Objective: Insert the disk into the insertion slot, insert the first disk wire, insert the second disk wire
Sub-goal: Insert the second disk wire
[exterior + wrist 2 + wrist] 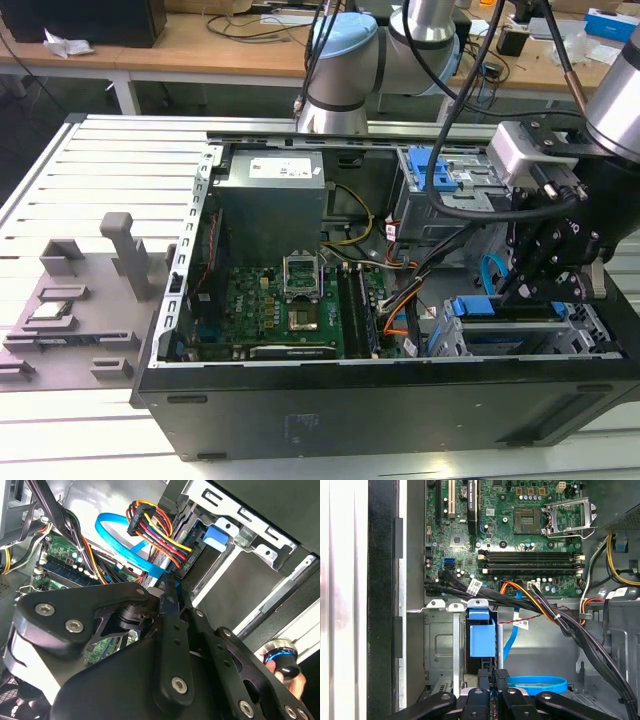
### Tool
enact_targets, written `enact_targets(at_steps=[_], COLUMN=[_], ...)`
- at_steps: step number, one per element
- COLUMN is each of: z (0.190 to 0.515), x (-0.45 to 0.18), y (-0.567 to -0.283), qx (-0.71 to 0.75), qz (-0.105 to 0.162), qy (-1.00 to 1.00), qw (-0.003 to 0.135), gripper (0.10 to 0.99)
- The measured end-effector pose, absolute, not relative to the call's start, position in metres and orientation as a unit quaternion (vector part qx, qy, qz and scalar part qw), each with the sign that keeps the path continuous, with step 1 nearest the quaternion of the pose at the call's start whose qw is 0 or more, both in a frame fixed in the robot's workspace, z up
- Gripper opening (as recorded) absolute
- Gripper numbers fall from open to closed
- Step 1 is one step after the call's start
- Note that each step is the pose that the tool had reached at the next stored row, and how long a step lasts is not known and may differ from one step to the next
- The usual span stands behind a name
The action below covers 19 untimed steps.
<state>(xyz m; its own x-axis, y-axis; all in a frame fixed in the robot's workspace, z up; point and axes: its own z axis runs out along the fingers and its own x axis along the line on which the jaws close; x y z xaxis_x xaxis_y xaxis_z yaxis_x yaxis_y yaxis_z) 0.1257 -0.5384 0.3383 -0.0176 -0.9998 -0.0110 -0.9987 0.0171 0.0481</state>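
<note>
Black gripper linkage fills the foreground in both wrist views. The gripper point(172, 597) has its two fingers drawn close together, tips pinched on what looks like the end of the flat blue cable point(120, 540); the contact point is partly hidden by the fingers point(167, 607), so a firm grip cannot be confirmed.

The blue cable loops up from the fingertips and curves back down beside a bundle of red, yellow, orange and black wires point(160, 530) ending in one black plug point(137, 522). In the first wrist view the same cable shows as a flat loop point(536, 684) next to the gripper point(492, 675).

The disk point(482, 635) sits seated in the insertion slot point(440, 650), at the case's front corner. Its long axis runs along the slot, and the blue carrier end points toward the green board point(520, 530). The grey body and label are hidden; one blue carrier tab shows. In the exterior view the disk's blue edge point(478, 306) lies in the slot point(500, 335) under the gripper point(520, 285).

One open computer case point(400, 400) lies on a slatted metal table point(110, 170). Inside: one grey power supply box point(270, 210), one empty processor socket point(300, 275), and one taller cage with a blue latch point(440, 170). A fingertip point(295, 680) shows at the second wrist view's edge, cut off, beside a small round knob point(280, 657).
</note>
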Motion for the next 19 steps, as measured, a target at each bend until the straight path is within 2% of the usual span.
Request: enact_targets(at_steps=[4,5,6,7,16,17,18,19], z=[0.338,0.338,0.339,0.339,0.365,0.369,0.371,0.374], x=[0.126,0.126,0.126,0.126,0.126,0.126,0.126,0.126], y=[-0.538,-0.538,-0.538,-0.538,-0.535,-0.534,-0.533,-0.532], qx=[0.701,0.701,0.701,0.701,0.701,0.701,0.701,0.701], qz=[-0.021,-0.021,-0.021,-0.021,-0.021,-0.021,-0.021,-0.021], qy=[-0.713,-0.713,-0.713,-0.713,-0.713,-0.713,-0.713,-0.713], qw=[0.013,0.013,0.013,0.013,0.013,0.013,0.013,0.013], gripper=[0.176,0.235,0.235,0.298,0.298,0.282,0.153,0.153])
